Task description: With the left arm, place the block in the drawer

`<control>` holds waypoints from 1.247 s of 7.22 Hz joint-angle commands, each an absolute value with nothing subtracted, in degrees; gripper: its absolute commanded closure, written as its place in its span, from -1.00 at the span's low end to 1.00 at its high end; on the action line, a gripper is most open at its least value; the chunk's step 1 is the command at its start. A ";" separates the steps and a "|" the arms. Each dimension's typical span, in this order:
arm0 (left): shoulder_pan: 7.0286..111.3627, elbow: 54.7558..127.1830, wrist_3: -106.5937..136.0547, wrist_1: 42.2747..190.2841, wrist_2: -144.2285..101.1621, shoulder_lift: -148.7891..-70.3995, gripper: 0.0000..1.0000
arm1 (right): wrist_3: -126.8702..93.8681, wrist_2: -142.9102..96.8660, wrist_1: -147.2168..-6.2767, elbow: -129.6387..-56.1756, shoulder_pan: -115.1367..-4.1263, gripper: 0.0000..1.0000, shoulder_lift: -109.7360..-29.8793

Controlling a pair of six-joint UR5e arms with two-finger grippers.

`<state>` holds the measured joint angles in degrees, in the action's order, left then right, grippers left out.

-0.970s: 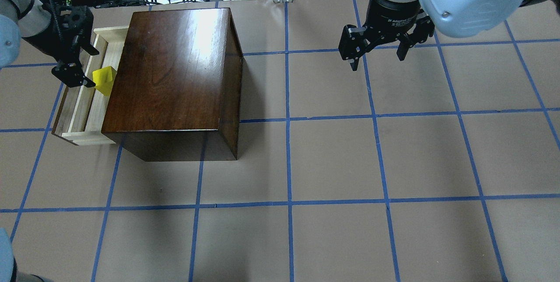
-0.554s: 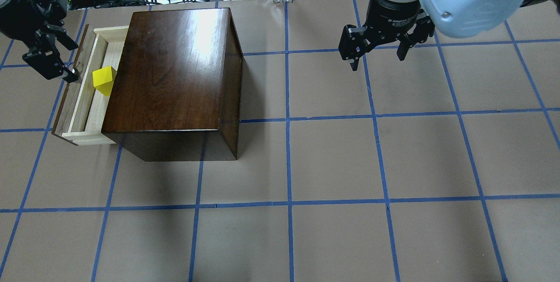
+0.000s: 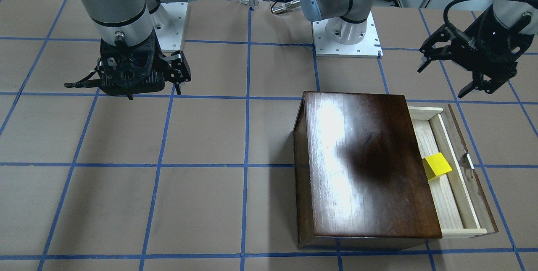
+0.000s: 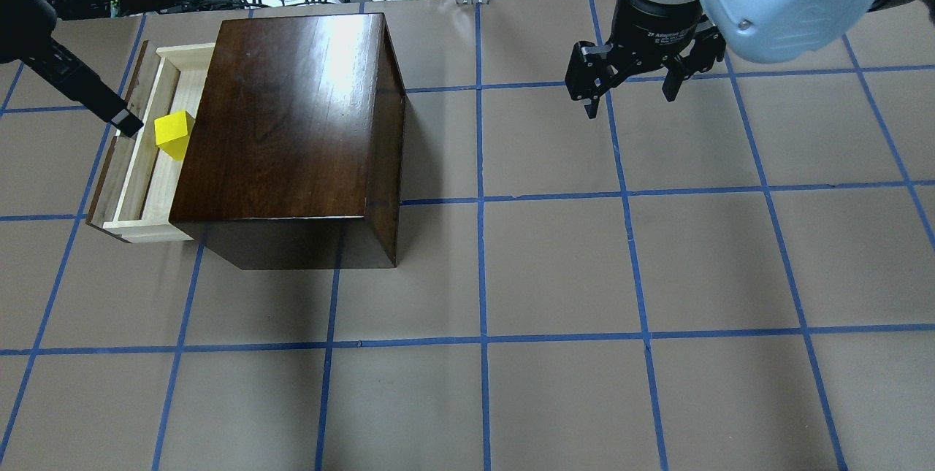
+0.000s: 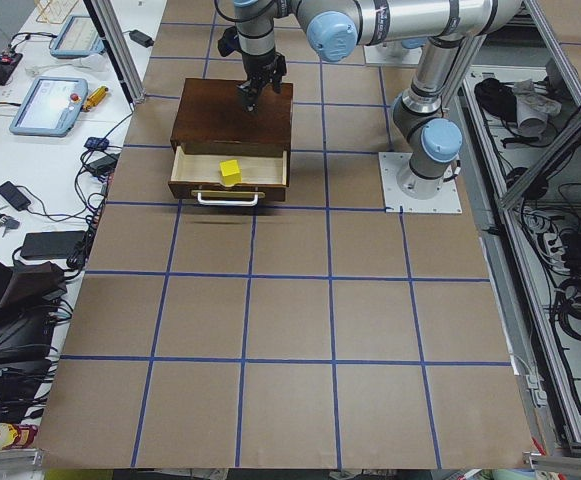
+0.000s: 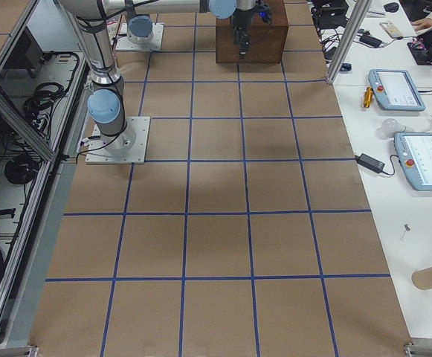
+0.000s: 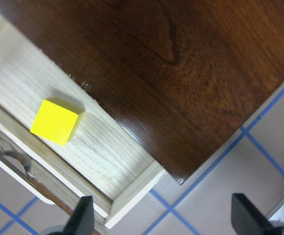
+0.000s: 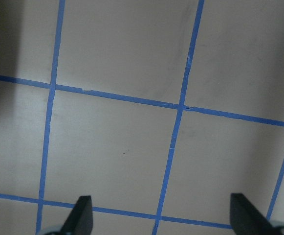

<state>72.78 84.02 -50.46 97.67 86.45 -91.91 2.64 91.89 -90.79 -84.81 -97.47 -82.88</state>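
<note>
The block (image 3: 437, 164) lies on the floor of the open drawer (image 3: 441, 208), right by the front edge of the dark box (image 3: 365, 166) on the left side of the tabletop (image 3: 210, 136). The jaws of the left arm (image 3: 510, 14) are spread wide and hold nothing. They hang raised above and to the left of the drawer, touching nothing. The step in hand is judged to be the retreat after release. It is best done by lifting the arm up and out to the left, so that the drawer's front panel and handle (image 5: 228, 199) are not clipped and the drawer is not nudged. The jaws are best kept apart, since nothing needs gripping. The jaws of the right arm (image 3: 111, 2) are likewise open and empty, well apart over bare tabletop on the right, and need not be moved.
</note>
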 commanded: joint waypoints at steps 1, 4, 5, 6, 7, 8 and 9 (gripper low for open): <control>81.26 84.63 -23.02 94.15 87.18 -92.37 -1.00 | 2.64 91.93 -90.79 -84.81 -97.47 -1.00 -82.88; 92.26 85.08 2.24 86.51 92.61 -95.17 -1.00 | 2.64 91.93 -90.79 -84.81 -97.47 -1.00 -82.88; 92.72 84.99 2.28 86.22 93.07 -95.27 -1.00 | 2.64 91.85 -90.79 -84.81 -97.47 -1.00 -82.88; 92.72 84.99 2.02 86.22 93.16 -95.27 -1.00 | 2.64 91.93 -90.79 -84.81 -97.47 -1.00 -82.88; 92.72 84.99 1.93 86.13 92.82 -95.19 -1.00 | 2.72 91.93 -90.79 -84.81 -97.47 -1.00 -82.88; 92.90 85.08 1.76 86.13 92.64 -95.01 -1.00 | 2.64 91.93 -90.79 -84.81 -97.47 -1.00 -82.88; 92.90 85.08 1.67 86.13 92.64 -95.01 -1.00 | 2.64 91.85 -90.79 -84.81 -97.47 -1.00 -82.88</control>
